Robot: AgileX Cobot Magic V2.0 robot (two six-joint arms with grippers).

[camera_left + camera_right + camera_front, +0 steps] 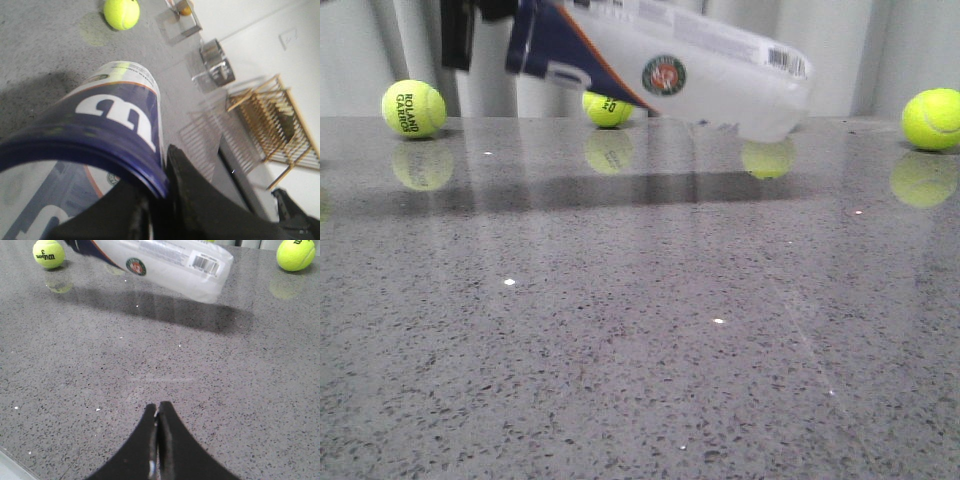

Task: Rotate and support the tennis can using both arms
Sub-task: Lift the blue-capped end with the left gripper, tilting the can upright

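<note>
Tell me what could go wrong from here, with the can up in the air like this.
1. The tennis can hangs tilted above the table, gripped only at its navy rim by the left end effector. It could pivot or slip out.
2. The right end effector is shut, low and well short of the can, so it gives no support yet.
3. The can's white end hangs in front of a tennis ball; moving forward could knock it.

Surface: glossy speckled grey stone countertop (640,350)
Backdrop: pale pleated curtain (840,40)
Side: slatted wooden rack (272,125), white wall (260,30)
</note>
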